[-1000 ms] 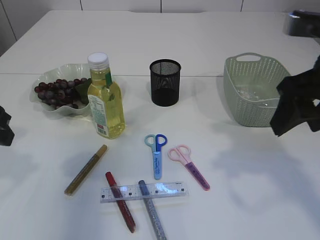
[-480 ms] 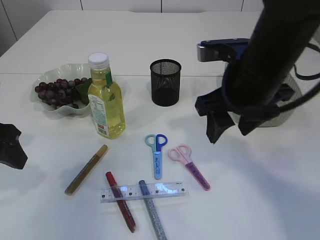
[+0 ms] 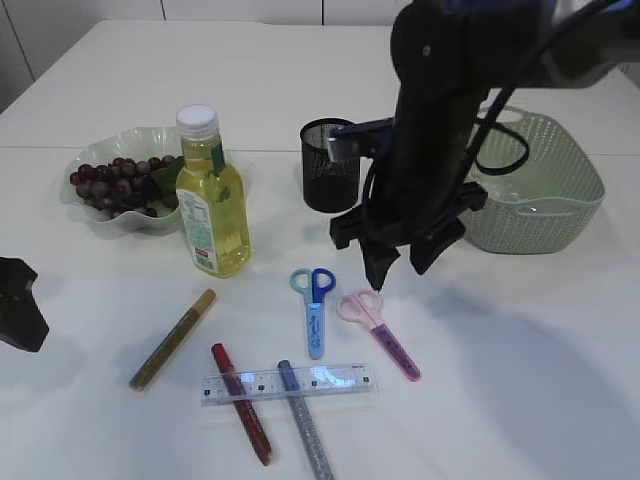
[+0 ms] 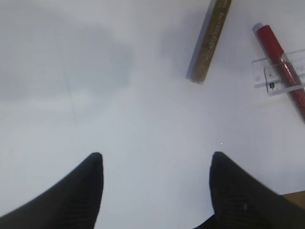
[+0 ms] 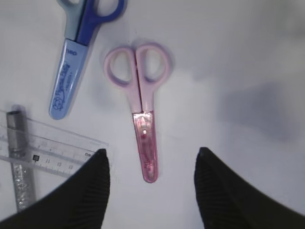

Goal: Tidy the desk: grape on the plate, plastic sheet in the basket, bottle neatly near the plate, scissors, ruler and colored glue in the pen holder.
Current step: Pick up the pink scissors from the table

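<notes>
- Exterior view: black right gripper [image 3: 398, 268] hangs above the white desk [image 3: 520, 360], jaws spread apart and empty, tips just above the handles of the pink plastic scissors [image 3: 378, 333].
- Blue-handled scissors in a light blue sheath [image 3: 314, 310] lie just left of the pink pair.
- Clear plastic ruler [image 3: 288, 383] lies across the red glitter glue pen [image 3: 240, 403] and the silver glitter glue pen [image 3: 304, 420]; gold glitter glue pen [image 3: 172, 339] lies apart to their left.
- Yellow-liquid bottle with white cap [image 3: 211, 200] stands upright just beside the pale green wavy plate [image 3: 120, 140], which holds the dark purple grape bunch [image 3: 112, 186].
- Black mesh pen holder [image 3: 322, 165] stands behind the scissors, partly hidden by the right arm.
- Pale green woven basket [image 3: 550, 190] sits far right; plastic sheet inside cannot be made out.
- Left gripper [image 3: 20, 302] at the left edge, low over the desk; jaw state unclear here.
- Left wrist view: left gripper's jaws wide apart over bare desk, holding nothing; gold pen, red pen and ruler end at upper right.
- Right wrist view: right gripper's jaws wide apart, empty; the pink scissors lie between them, handles away from the camera; blue scissors, ruler and silver pen to the left.
</notes>
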Motion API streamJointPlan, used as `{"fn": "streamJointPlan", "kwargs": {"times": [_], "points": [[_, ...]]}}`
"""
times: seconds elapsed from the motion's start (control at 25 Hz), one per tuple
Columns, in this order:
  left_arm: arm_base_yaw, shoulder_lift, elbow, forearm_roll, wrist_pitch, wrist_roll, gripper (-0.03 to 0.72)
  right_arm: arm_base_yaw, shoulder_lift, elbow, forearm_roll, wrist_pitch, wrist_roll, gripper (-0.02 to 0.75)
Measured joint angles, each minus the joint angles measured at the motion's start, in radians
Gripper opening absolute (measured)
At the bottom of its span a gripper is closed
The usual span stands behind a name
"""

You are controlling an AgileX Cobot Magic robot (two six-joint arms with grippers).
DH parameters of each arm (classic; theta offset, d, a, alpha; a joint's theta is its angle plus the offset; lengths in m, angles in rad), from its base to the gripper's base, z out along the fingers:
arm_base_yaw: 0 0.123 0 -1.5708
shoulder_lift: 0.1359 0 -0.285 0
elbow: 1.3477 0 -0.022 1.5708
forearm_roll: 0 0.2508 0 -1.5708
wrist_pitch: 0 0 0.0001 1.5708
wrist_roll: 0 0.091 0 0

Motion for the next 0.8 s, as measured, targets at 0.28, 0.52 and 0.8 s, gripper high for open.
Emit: {"fn": "streamJointPlan", "kwargs": {"times": [0.28,0.52,0.8], "points": [[0.000,0.000,0.000,-0.002,0.000,0.000,0.505,0.017,0.109,-0.009,-0.020,0.005,-0.024,0.439],[0.000,0.000,0.000,-0.002,0.000,0.002,0.505,0.019,0.128,-0.009,-0.024,-0.007,-0.034,0.439],[0.000,0.000,0.000,-0.002,0.000,0.002,0.505,0.047,0.169,-0.011,-0.024,-0.026,-0.052,0.439]]}}
